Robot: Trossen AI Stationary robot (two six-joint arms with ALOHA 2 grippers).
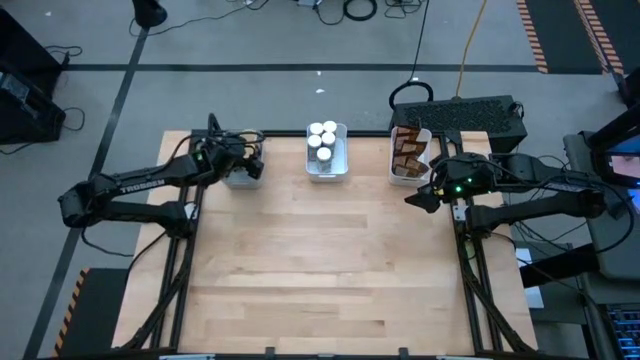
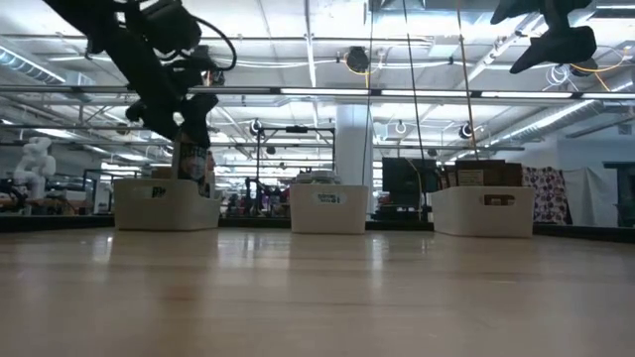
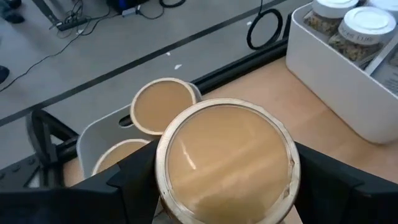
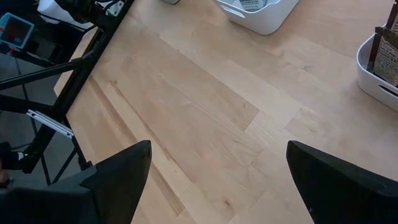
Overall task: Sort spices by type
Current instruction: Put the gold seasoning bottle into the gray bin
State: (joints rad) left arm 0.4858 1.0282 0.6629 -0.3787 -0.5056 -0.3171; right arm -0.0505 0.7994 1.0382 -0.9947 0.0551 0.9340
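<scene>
- Left gripper (image 1: pixel 243 166) is over the left tray (image 1: pixel 232 181) at the table's far edge, fingers clamped across a round tan-topped tub (image 3: pixel 227 163). In the low view the tub hangs above the tray rim, not set down yet.
- Two more tan-topped tubs (image 3: pixel 164 105) sit in that tray under the held one, so I read this as the last stretch of a drop-off.
- Handling, my judgement: the tub is a stiff, smooth-walled cylinder, probably light. It won't deform under the pads, but the wall may be slick, so grip across the full width just under the lid, as held now. The flat lid gives no purchase from above.
- Lower it upright into the free corner; a tilt could wedge it on a neighbour's lid.
- Middle tray (image 1: pixel 327 169) holds the white-capped jars (image 1: pixel 322 135); right tray (image 1: pixel 397 176) holds the dark brown pouches (image 1: pixel 407 152), soft and crinkly by the look.
- Right gripper (image 1: pixel 426 193) waits near the right tray, fingers spread wide, nothing between them.
- No loose spices visible on the table (image 1: pixel 320 270).
</scene>
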